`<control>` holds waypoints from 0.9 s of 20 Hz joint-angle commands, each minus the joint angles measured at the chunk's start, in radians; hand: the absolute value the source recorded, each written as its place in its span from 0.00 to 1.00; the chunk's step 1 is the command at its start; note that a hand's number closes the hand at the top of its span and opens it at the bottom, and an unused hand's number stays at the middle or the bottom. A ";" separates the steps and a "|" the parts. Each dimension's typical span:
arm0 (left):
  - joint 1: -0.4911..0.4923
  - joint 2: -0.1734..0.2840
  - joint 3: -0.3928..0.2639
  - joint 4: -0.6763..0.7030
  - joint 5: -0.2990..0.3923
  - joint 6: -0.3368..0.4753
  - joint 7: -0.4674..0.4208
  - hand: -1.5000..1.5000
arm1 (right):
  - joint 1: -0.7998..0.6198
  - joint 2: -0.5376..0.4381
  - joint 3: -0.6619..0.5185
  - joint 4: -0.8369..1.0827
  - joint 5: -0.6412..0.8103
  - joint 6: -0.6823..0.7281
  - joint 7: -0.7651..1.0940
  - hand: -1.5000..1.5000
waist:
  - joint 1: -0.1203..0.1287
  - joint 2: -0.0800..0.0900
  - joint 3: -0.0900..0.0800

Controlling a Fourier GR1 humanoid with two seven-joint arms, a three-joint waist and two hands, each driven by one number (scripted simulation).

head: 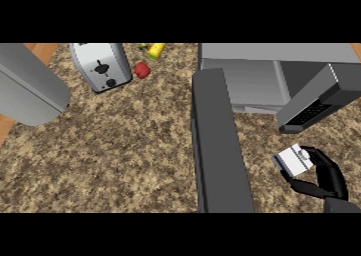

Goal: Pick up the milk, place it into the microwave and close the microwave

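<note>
Speckled brown stone counter: the surface before you, running out to the left of and beneath your right hand.

Grey box microwave: beyond the hand, standing open. Its long dark door is swung out toward you, just left of the hand. A second dark grey slab with a keypad face hangs between hand and cavity; what it is cannot be told.

Grey cylinder: far left, well apart.

Silver toaster: far left and beyond, with a small red item and a yellow-green one near it.

Right hand: black, fingers and thumb curled round the milk. Left hand: not shown.

Small white and grey milk carton: boxy, tilted, pinched at the fingertips, lifted clear of the counter as far as you can judge.

Step in hand: the carry. Your next move likely calls for taking the carton forward and left into the cavity, passing between door and slab, then setting it down before the door is swung shut.
</note>
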 commanded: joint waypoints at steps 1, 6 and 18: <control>-0.001 -0.012 0.004 -0.063 0.094 -0.014 -0.019 0.00 | -0.012 -0.003 0.005 0.024 0.014 0.012 -0.126 1.00 | 0.006 0.004 0.004; 0.009 -0.010 -0.004 -0.072 0.082 -0.014 -0.020 0.00 | -0.047 0.034 0.005 0.031 -0.002 0.074 -0.130 1.00 | 0.001 0.003 0.003; 0.031 -0.018 0.022 -0.074 0.114 -0.014 -0.009 0.00 | -0.185 0.188 0.092 0.005 0.075 -0.085 -0.075 1.00 | -0.003 -0.001 -0.001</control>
